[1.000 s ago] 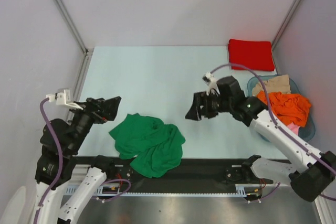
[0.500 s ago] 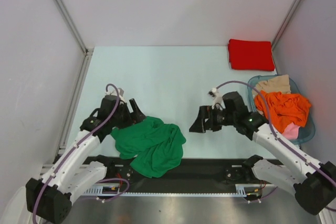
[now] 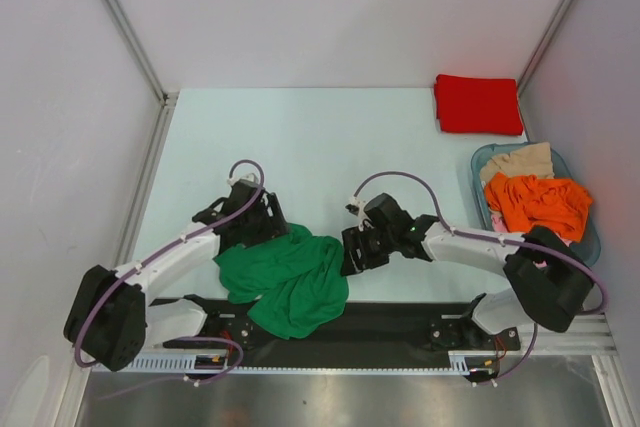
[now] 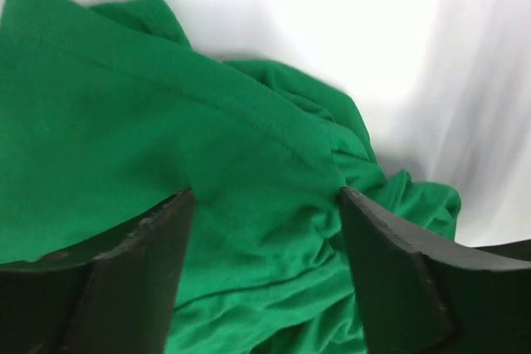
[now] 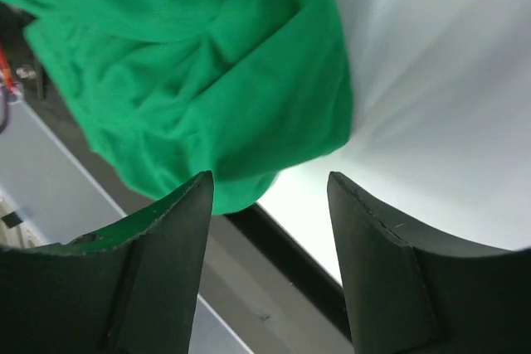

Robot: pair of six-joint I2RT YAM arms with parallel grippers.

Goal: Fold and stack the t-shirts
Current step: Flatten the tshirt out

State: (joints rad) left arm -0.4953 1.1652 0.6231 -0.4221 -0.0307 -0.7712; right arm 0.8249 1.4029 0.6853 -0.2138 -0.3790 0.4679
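A crumpled green t-shirt (image 3: 285, 279) lies at the table's near edge, partly over the black rail. My left gripper (image 3: 268, 232) is open at its upper left edge; in the left wrist view its jaws stand wide over the green cloth (image 4: 249, 205). My right gripper (image 3: 348, 255) is open at the shirt's right edge; in the right wrist view the green cloth (image 5: 207, 80) lies just beyond its jaws. A folded red t-shirt (image 3: 478, 104) lies at the far right corner.
A blue basket (image 3: 590, 247) at the right holds orange (image 3: 535, 202), beige (image 3: 520, 160) and pink garments. The black rail (image 3: 400, 317) runs along the near edge. Grey walls close in the left, back and right.
Both arms have dropped and moved inward to the green shirt. The left gripper came from the far left to its upper left edge, the right gripper moved left and down to its right edge.
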